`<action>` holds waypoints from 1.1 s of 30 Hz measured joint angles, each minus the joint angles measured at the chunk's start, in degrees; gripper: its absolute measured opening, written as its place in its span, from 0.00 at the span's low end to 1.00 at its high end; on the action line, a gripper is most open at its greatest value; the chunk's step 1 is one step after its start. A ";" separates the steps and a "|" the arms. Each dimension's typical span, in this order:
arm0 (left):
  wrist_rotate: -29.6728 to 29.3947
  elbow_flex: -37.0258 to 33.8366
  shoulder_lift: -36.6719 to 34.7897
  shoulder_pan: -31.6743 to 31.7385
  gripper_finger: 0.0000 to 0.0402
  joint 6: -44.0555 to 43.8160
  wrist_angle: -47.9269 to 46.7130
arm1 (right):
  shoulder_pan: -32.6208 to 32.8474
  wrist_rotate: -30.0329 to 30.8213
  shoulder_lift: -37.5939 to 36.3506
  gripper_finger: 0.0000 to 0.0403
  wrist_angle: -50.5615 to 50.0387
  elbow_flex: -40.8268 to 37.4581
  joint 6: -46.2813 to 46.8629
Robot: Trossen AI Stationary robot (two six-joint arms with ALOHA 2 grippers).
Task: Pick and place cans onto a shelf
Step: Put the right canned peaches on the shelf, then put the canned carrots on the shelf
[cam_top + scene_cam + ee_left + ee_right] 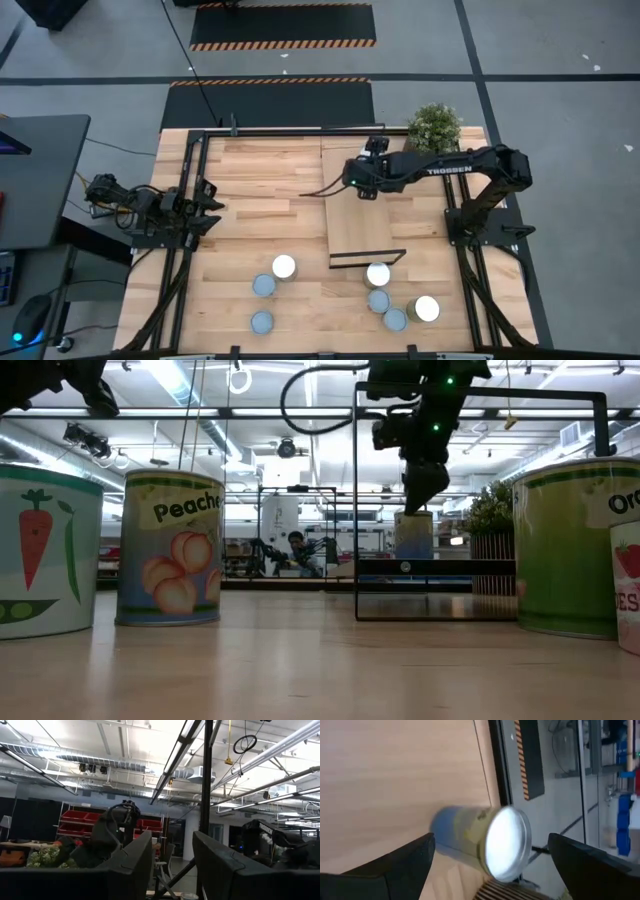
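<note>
Reaching out over the far end of the shelf [365, 215], my right gripper [372, 148] hangs above a can [482, 844] that stands on the board near the table's back edge; my wrist camera looks down past my two dark fingers [395, 865], which are spread wide with that can between them and touching neither. In the low view the same can [413, 534] stands upright on the shelf's raised board, with my right gripper [424, 480] just over its top. The shelf itself is a long light-wood board with a thin black wire frame [480, 505], lying on the table [260, 200] and running from the middle toward the back, just beside the potted plant [434, 126]. Seven more cans wait at the near end of the table: three in a loose group on my left side, the white-topped one [284, 266] nearest the shelf's front edge, and four clustered on my right side just past the shelf's front, among them another white-topped one [378, 274]. From table height four of them show labels, among them one with peaches [170, 548] and one with a carrot [48, 550]. My left gripper [207, 205] rests at the table's left edge, well apart from every can, its fingers [127, 867] held apart with nothing between them.
</note>
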 joint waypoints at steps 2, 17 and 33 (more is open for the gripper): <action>0.00 0.00 0.00 0.00 0.37 -0.02 0.01 | -0.90 0.08 0.00 0.98 -0.38 -0.18 0.16; 0.00 0.00 0.00 0.00 0.37 0.02 0.02 | -6.08 1.40 -0.19 0.98 8.46 -3.17 -5.80; 0.00 0.00 0.00 0.00 0.37 2.19 0.36 | 18.66 -16.41 -8.14 0.98 -7.17 11.48 21.19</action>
